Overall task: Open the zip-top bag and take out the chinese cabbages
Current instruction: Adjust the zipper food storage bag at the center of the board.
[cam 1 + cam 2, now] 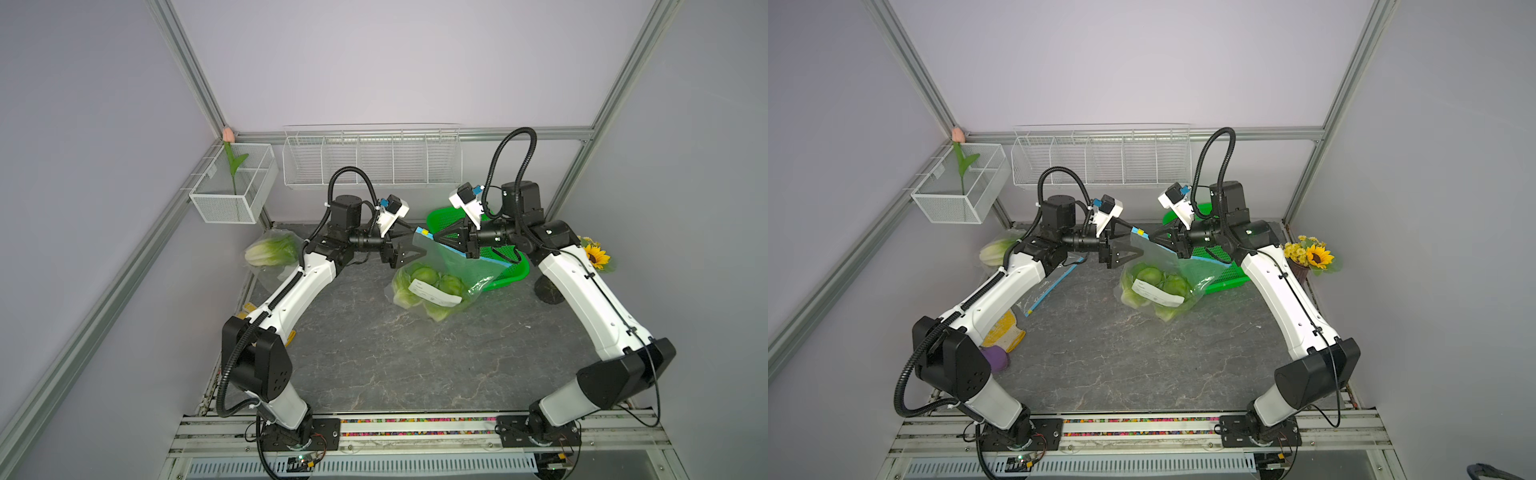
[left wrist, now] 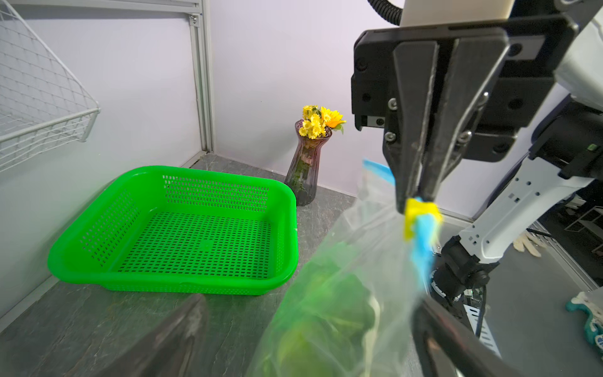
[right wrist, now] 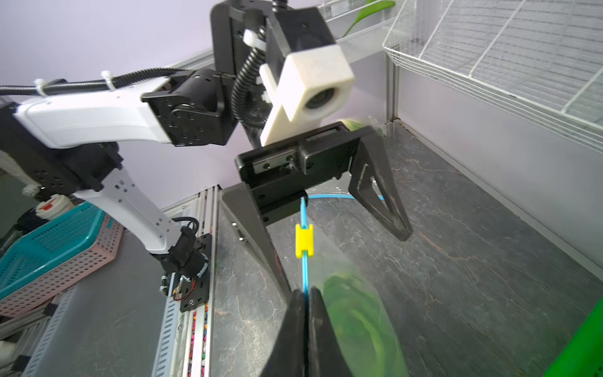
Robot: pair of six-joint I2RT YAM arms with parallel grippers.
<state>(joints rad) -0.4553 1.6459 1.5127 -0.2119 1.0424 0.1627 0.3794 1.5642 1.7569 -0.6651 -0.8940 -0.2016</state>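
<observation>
Blue zip strip of the clear plastic zip-top bag, with the pale-green chinese cabbages inside, toward the dark marbled table's far edge, is pinched by the closed right gripper, so the wide-open, empty left gripper, seemingly straddling the yellow plastic slider, should be closed squarely on it.

The bag is glossy clear plastic — the basket perforated plastic.
</observation>
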